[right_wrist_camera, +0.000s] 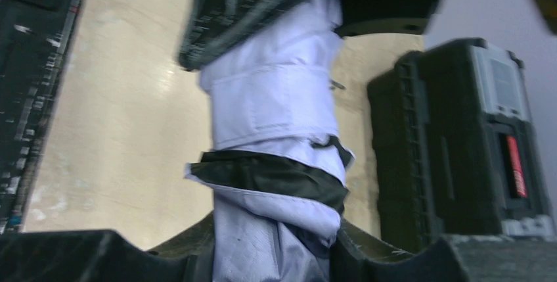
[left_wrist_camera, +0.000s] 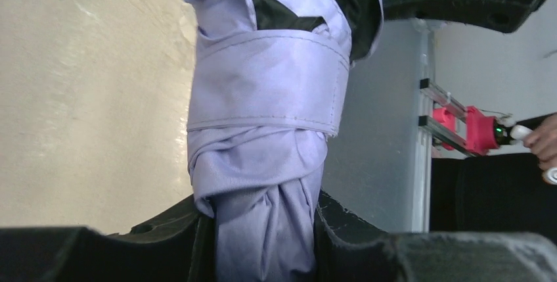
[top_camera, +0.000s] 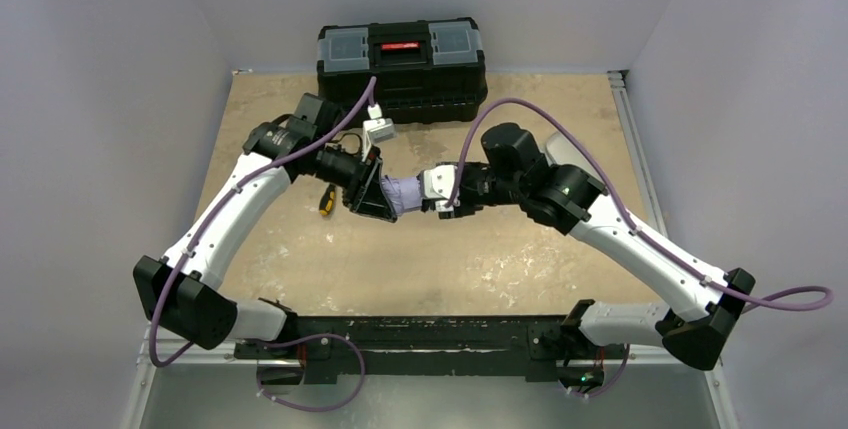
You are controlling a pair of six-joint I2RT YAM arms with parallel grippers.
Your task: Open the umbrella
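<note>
1. The table (top_camera: 520, 249) carried everything. We worked above its middle, where both arms could meet.
2. The toolbox (top_camera: 402, 67) stood shut at the far edge, well apart from the grippers. We judged it was only parked out of the way.
3. The umbrella (top_camera: 405, 192) hung folded and roughly level between the arms, off the table. Our left gripper (left_wrist_camera: 263, 242) was clenched on the bunched fabric at one end and our right gripper (right_wrist_camera: 269, 249) on the other. We judged that holding both ends let one arm brace while the other pulled.
4. The strap (left_wrist_camera: 269, 78) wrapped around the canopy and kept the folds bundled. We judged it had to come loose before anything could spread.
5. The latch (top_camera: 400, 48), red, bore a mark too small for us to read. We found no writing on the umbrella.
</note>
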